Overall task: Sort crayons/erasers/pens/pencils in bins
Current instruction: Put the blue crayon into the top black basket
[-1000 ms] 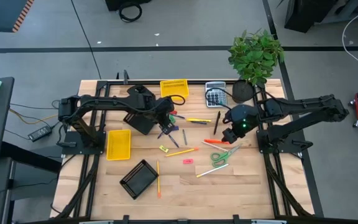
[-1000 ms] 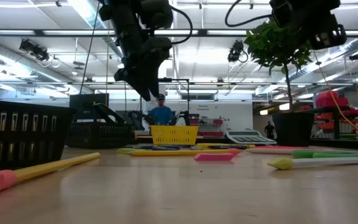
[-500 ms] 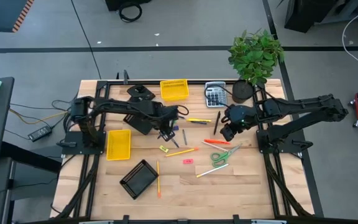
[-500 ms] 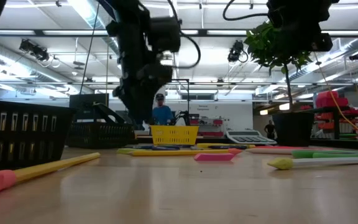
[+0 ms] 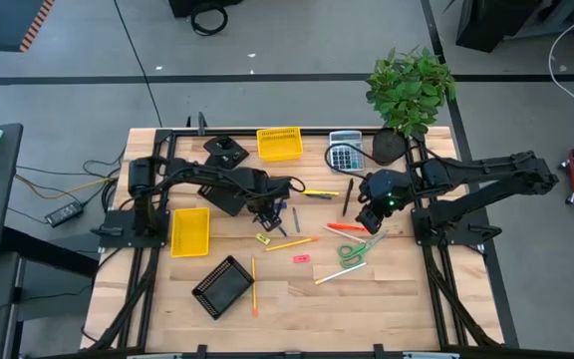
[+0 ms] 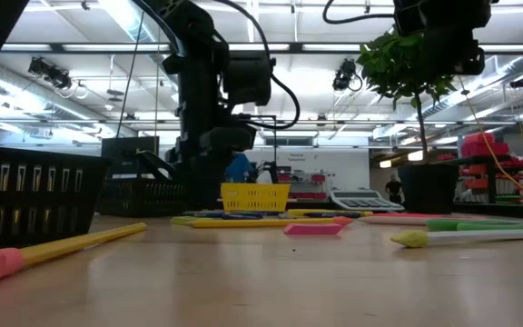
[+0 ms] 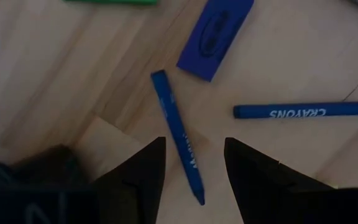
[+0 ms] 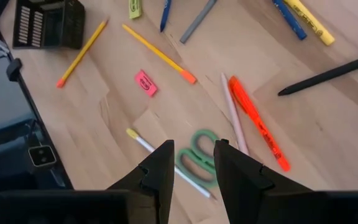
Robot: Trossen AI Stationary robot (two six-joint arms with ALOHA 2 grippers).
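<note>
L pincer [image 7: 194, 165] open, straddling a blue crayon [image 7: 178, 134] w/o touching; R pincer [image 8: 191, 165] open above green scissors [image 8: 199, 157].

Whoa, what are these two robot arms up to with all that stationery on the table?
They are sorting it into bins. The left gripper hangs open right over a blue crayon, which lies between its fingers, not yet gripped. The right gripper is open and empty above the green scissors. Pencils, pens and erasers lie scattered on the table; the near yellow bin looks empty.
</note>
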